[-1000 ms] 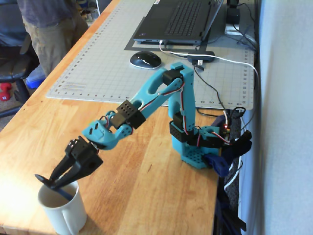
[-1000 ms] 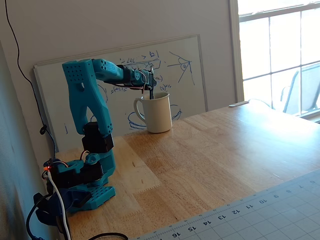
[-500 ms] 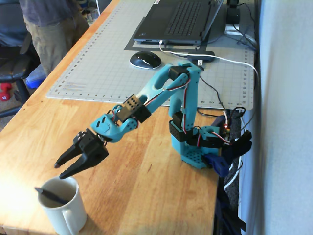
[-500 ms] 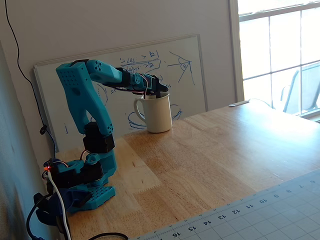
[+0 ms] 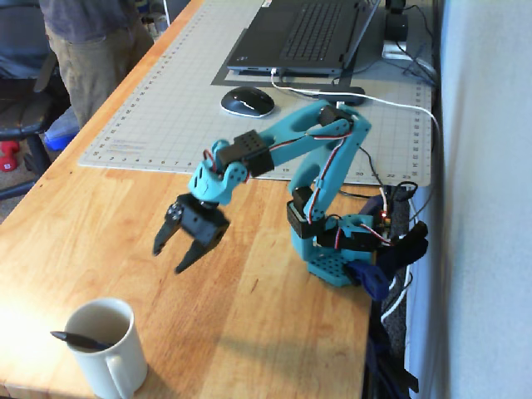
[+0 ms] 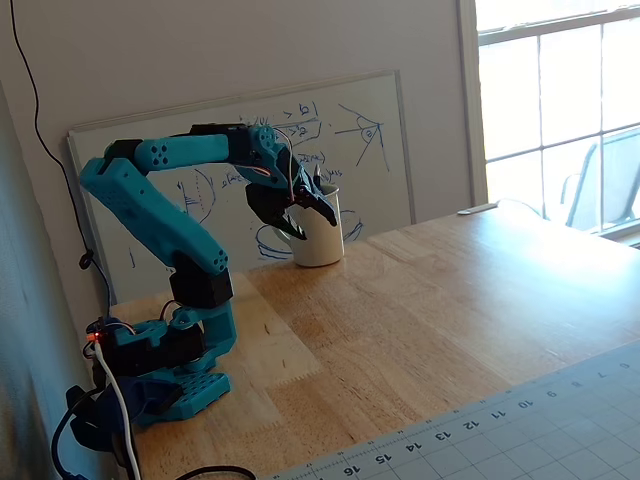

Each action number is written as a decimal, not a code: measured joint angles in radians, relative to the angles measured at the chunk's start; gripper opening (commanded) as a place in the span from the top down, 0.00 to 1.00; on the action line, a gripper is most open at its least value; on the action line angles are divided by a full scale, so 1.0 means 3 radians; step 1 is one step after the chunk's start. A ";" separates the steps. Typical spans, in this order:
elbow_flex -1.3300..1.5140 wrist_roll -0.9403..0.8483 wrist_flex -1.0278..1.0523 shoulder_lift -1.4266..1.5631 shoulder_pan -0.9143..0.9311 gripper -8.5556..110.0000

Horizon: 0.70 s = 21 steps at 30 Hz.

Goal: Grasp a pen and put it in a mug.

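The black two-finger gripper [image 5: 177,258] was held spread wide and empty above the wooden tabletop [image 5: 249,324]. Below it, well apart, the thin dark pen [image 5: 73,339] was seen leaning inside the cream-white ceramic mug [image 5: 112,366].

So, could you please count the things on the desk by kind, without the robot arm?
Mug: 1
Pen, resting in the mug: 1
Computer mouse: 1
Laptop: 1
Cutting mat: 1
Whiteboard, leaning on the wall: 1
Total: 6
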 measured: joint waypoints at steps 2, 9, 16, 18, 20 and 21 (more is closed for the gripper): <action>0.0000 -0.0496 0.0460 0.0235 0.0184 0.78; 0.0061 -0.2091 0.1600 0.1104 0.0895 0.88; 0.0690 -0.2858 0.1728 0.2117 0.1273 0.92; 0.0936 -0.2925 0.1728 0.2449 0.1350 0.92; 0.1176 -0.2961 0.1754 0.2782 0.1416 0.92; 0.1294 -0.2971 0.1774 0.2915 0.1447 0.92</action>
